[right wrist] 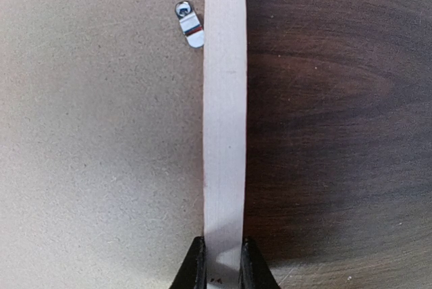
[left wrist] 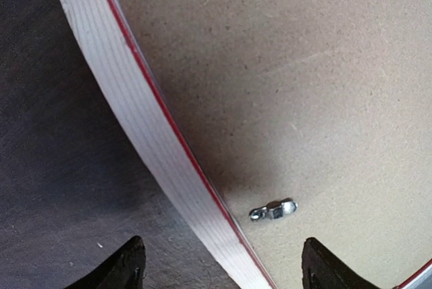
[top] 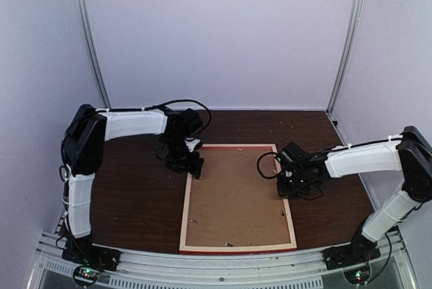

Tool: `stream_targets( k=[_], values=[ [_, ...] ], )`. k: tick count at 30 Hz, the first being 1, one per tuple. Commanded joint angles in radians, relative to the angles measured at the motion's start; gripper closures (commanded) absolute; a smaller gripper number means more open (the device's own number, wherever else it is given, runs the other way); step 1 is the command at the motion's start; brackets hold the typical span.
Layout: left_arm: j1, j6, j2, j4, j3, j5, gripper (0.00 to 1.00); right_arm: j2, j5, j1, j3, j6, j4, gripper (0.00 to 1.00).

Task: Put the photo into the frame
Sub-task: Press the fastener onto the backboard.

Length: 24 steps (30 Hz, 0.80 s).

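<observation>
Back-up on the table [top: 135, 201], backing board [top: 236, 198] inside, the frame [top: 183, 218] looks light, stiff and thin, best pinched across a rail: the right gripper [right wrist: 221, 265] clamps its right rail, the left gripper [left wrist: 223, 269] gapes astride the left.

Frame [top: 236, 247] back is pale wood with a thin red edge; board [top: 236, 198] plain speckled tan; clip [right wrist: 190, 25] silver; worktop [top: 135, 194] dark-brown woodgrain.

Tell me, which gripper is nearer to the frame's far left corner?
Left. The left gripper straddles the frame's left rail close to that corner; the right gripper pinches the right rail.
</observation>
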<state>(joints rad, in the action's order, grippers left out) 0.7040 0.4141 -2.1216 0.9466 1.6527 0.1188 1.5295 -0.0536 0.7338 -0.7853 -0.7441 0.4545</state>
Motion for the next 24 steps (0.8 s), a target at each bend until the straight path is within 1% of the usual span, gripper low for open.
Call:
stream_targets(
  k=[1, 7, 17, 24],
  values=[
    [0.0, -0.033, -0.037, 0.006, 0.042, 0.015, 0.2, -0.016, -0.022, 0.005, 0.002, -0.018, -0.028, 1.0],
    [0.0, -0.05, -0.059, 0.013, 0.051, -0.003, 0.19, -0.02, -0.024, 0.004, 0.004, -0.018, -0.025, 1.0],
    [0.0, -0.062, -0.094, 0.012, 0.067, -0.023, 0.2, -0.013, -0.022, 0.005, 0.0, -0.018, -0.028, 1.0],
    [-0.001, -0.045, -0.123, 0.012, 0.108, -0.051, 0.26, -0.006, -0.02, 0.005, -0.002, -0.018, -0.03, 1.0]
  ],
)
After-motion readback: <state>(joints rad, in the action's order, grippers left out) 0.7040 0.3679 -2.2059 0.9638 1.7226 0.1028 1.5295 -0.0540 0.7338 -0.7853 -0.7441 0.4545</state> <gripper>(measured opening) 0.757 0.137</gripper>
